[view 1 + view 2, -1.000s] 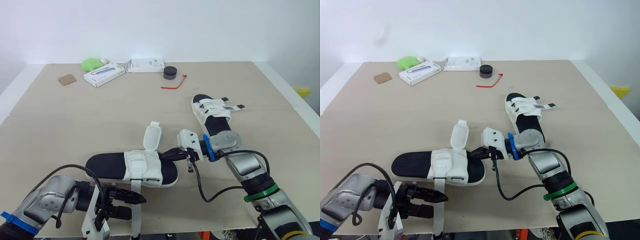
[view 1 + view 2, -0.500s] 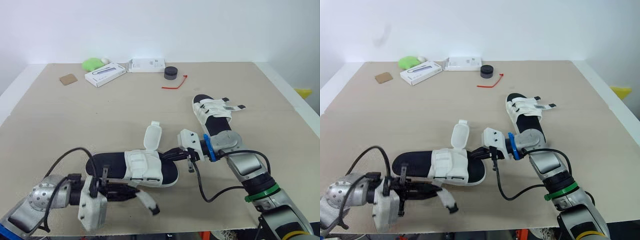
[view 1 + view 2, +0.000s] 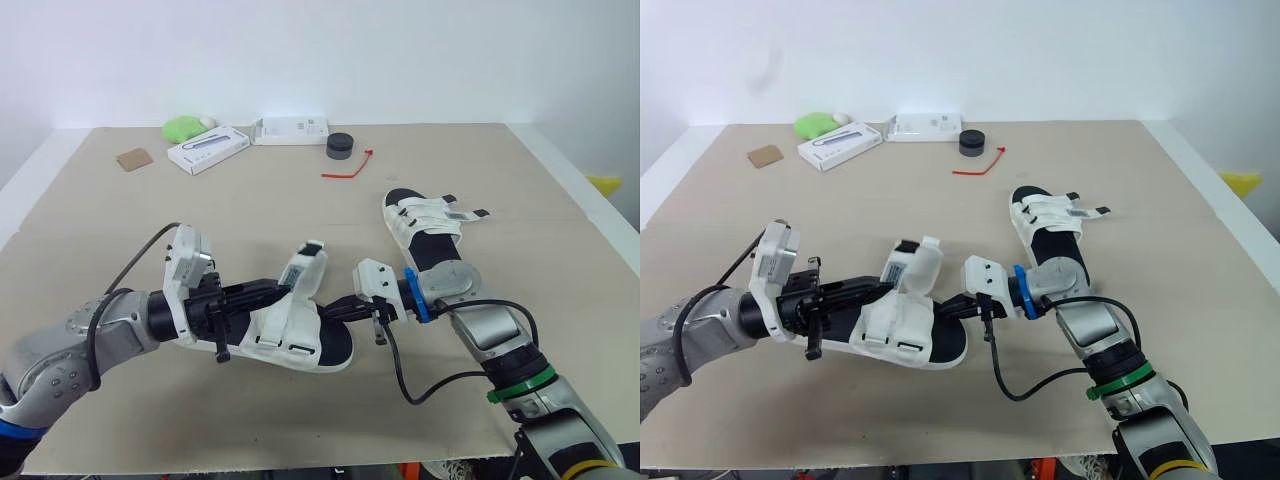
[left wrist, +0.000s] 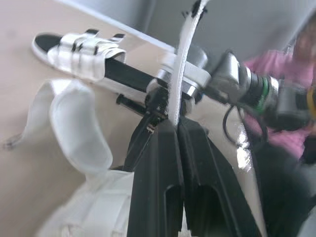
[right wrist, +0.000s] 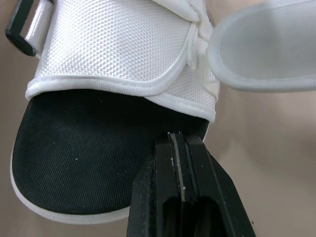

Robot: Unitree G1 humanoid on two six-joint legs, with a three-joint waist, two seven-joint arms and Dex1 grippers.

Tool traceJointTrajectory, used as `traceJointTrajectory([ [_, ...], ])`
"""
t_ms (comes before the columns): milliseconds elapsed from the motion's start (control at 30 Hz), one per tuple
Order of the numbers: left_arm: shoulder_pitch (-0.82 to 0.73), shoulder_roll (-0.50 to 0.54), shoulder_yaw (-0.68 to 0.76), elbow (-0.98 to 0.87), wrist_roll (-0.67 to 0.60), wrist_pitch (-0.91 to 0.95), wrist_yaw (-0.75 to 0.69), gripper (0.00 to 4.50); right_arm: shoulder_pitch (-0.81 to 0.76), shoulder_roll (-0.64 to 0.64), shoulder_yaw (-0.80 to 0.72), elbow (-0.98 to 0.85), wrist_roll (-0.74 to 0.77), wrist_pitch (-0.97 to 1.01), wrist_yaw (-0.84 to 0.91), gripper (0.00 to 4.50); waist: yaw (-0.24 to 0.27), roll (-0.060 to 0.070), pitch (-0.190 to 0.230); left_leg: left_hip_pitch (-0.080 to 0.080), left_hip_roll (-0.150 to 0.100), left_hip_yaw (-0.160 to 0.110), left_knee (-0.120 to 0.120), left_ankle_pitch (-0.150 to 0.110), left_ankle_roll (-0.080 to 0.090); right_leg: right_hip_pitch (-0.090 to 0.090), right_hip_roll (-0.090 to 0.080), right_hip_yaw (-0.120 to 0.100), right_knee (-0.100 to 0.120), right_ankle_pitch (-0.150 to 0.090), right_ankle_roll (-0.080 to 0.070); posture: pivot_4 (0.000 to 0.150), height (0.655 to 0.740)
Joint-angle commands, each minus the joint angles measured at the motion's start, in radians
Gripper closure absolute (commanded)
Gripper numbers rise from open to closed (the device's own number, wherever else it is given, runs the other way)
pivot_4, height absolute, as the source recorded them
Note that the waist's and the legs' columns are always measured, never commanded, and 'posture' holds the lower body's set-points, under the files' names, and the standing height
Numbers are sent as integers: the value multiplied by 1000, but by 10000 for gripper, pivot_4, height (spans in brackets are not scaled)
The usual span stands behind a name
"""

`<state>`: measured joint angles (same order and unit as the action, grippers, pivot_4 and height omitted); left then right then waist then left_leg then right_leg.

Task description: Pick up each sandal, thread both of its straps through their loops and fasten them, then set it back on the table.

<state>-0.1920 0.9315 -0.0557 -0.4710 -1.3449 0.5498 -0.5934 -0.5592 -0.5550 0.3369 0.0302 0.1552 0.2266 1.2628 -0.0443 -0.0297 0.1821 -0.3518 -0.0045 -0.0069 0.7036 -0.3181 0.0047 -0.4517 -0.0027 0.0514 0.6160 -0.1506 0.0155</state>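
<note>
**A:** What is nearest, and what has the left gripper got?

**B:** Its fingers are pinched flat on 1 strap of the near sandal. The strap is lifted over the white upper, just beside the other strap, which stands up loose. I judge it is drawing the strap, already through its loop, back over to fasten it.

**A:** And the right gripper?

**B:** It is shut on nothing, its tips pressed down on the toe part of the sole, probably to pin that sandal to the table against the pull.

**A:** Beyond that?

**B:** The far sandal lies flat with both straps across it; I cannot tell if they are fastened. A red tie and a white box sit well apart at the back.

**A:** What differs from 1 second ago?

**B:** The left gripper was low at the table's near edge with the strap hanging down. Now it has swung up over the sandal. The right gripper has not moved.
</note>
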Motion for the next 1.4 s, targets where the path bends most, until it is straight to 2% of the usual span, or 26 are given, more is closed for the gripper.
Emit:
traceJointTrajectory([
  [33,-23,-45,54,47,-78,90,40,44369,-12,-1,-7,-12,3,-9,1,45000,0,0,0,0,0,0,0,0,0,0,0,0,0,0,0,1500,7400],
  [167,-33,-101,84,119,-115,175,68,44369,-14,-4,-12,-13,3,-8,1,45000,0,0,0,0,0,0,0,0,0,0,1,1,0,0,0,1500,7400],
  [300,-30,-161,102,188,-93,232,81,44369,-12,-5,-14,-22,4,-1,-4,45000,0,0,0,0,0,0,0,0,0,0,1,1,0,0,0,1500,7400],
  [967,-35,-232,115,260,99,379,23,44369,-13,-5,-16,-28,6,7,-8,45000,0,-1,0,0,-2,0,0,0,-1,0,0,4,0,1,1,1500,7400],
  [1033,-42,-242,118,260,138,365,11,38725,-14,-6,-18,-26,6,7,-8,45000,0,-1,0,0,-2,1,0,0,-1,0,1,4,0,1,1,1500,7400],
  [1100,-47,-254,132,258,151,357,1,34929,-14,-6,-18,-26,6,7,-10,45000,0,-1,0,0,-2,0,0,1,-1,0,1,4,0,1,1,1500,7400],
  [1133,-49,-258,139,256,153,359,-10,29463,-14,-6,-19,-27,6,7,-10,45000,0,-1,0,0,-2,0,0,1,-1,0,1,4,0,1,1,1500,7400],
  [1200,-51,-250,143,248,170,361,-38,22425,-13,-7,-19,-28,7,8,-10,45000,0,-1,0,0,-2,0,0,1,-1,0,1,5,0,1,0,1500,7400],
  [1400,-110,-170,141,288,343,243,-194,22425,-17,-6,-16,-20,5,2,-7,45000,0,-1,0,0,-2,0,0,1,-1,0,1,4,0,1,1,1500,7400],
])
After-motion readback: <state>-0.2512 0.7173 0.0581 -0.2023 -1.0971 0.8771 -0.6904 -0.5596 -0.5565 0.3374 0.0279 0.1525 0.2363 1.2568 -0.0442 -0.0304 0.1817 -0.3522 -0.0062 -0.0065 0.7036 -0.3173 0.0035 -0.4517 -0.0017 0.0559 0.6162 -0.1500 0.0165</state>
